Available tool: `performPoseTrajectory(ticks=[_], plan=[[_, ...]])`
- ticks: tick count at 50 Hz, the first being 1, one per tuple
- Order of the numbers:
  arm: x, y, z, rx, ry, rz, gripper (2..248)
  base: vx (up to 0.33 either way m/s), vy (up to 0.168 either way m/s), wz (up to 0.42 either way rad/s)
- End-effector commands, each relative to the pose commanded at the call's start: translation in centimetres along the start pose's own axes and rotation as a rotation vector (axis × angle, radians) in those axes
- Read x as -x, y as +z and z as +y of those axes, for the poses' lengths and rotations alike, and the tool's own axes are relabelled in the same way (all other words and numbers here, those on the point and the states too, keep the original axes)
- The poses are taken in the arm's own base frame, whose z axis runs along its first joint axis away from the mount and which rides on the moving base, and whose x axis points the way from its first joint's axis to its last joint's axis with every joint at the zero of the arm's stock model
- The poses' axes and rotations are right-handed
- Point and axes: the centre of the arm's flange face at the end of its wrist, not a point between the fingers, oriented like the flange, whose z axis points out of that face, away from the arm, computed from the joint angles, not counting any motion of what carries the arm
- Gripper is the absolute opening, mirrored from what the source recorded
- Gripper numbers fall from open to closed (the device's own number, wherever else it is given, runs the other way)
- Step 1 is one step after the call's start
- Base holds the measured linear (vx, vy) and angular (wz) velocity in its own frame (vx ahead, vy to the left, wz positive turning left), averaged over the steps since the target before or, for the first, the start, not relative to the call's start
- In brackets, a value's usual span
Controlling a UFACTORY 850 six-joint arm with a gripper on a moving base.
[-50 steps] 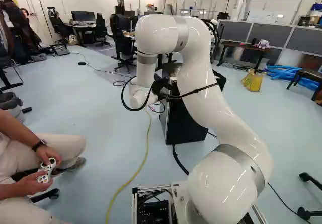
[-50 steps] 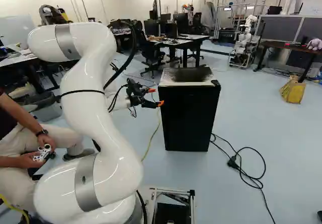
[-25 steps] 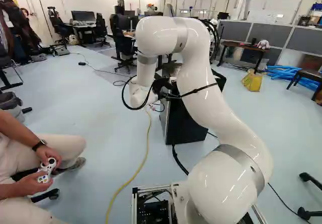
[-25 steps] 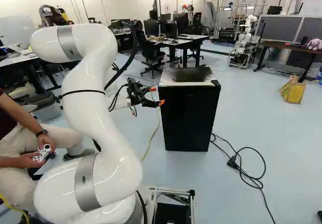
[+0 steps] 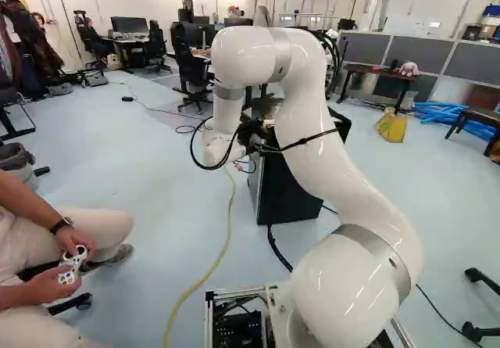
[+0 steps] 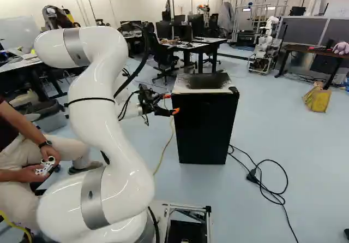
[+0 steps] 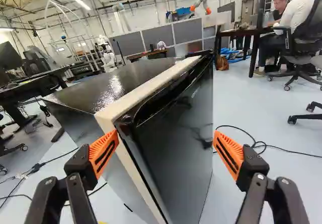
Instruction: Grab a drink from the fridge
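Two orange pads (image 7: 103, 144) stood wide apart on the open claw (image 7: 166, 138), nothing gripped, near the front of the black fridge (image 6: 205, 125) on the floor (image 6: 272, 134). No drink showed; presumably it was inside. The glossy door (image 7: 178, 143) looked shut, stiff and slippery, best pulled by its recessed top lip (image 7: 166, 90), not pinched across its smooth face.

Base views: behind arm (image 5: 336, 168), left and right, facing ahead, slightly down; both catch fridge (image 6: 204, 128). Wrist view: close, facing fridge.
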Motion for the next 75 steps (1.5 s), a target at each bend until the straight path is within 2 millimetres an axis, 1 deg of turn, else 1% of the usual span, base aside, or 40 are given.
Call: performPoseTrajectory(ticks=[20, 75], plan=[[0.15, 0.27, -0.72, 0.000, 0.012, 0.002, 247, 0.000, 0.000, 0.000], [0.04, 0.90, -0.43, 0.032, 0.019, 0.005, 247, 0.000, 0.000, 0.000]])
